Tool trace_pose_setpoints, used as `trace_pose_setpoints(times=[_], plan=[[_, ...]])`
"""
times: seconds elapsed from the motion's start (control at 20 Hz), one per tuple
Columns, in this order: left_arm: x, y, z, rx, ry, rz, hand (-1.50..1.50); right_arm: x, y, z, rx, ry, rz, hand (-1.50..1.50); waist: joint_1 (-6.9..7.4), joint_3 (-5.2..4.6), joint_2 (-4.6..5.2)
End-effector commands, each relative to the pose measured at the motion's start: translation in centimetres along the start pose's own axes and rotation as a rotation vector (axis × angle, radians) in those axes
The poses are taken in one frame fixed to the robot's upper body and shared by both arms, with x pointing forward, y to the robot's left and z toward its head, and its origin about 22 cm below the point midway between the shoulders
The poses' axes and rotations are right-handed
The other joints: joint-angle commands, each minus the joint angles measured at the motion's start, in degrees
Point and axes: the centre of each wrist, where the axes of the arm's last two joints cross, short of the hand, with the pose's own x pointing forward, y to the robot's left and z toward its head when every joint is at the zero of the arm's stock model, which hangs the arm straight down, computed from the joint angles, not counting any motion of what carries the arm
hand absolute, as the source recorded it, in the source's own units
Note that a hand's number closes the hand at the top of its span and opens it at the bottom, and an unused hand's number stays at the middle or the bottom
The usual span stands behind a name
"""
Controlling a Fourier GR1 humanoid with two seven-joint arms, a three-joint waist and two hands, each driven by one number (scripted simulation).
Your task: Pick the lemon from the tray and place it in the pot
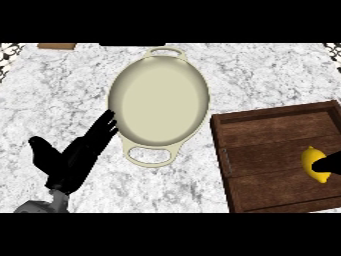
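- Head view is showing the lemon [314,162] lying in the wooden tray [276,134], right of the cream pot [158,98].
- Right hand [338,162] is touching the lemon's right side; its finger state is hidden.
- Left hand [80,153] is resting open beside the pot.

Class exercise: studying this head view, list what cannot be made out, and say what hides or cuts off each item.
- Right hand: mostly cut by the right edge; its grip is unclear.
- Yellow lemon: its right side is hidden by that hand.
- Dark wooden tray: near corner cut by the bottom band.
- Brown item: cut off at the top.
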Motion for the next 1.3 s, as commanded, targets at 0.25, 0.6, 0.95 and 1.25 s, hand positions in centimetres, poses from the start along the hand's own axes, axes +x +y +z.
trace_pose_setpoints(times=[0.25,0.6,0.95,1.25], plan=[[-0.8,-1.1,0.9,0.000,0.005,-0.002,0.00,-0.9,3.9,-1.8,0.005,0.138,0.066,-1.50,-0.05,0.03,-0.03],[1.1,1.0,1.1,0.008,-0.002,-0.006,0.00,-1.0,5.5,-1.0,-0.033,0.216,0.172,-1.50,-0.08,0.02,-0.11],[0.0,0.8,0.6,0.010,0.006,0.000,0.00,-3.1,6.6,-2.6,0.003,0.213,0.173,-1.50,-0.29,0.03,-0.07],[0.8,-2.0,0.2,-0.005,0.014,-0.001,0.00,-4.1,6.7,-5.3,0.019,0.244,0.185,-1.50,0.01,0.06,0.00]])
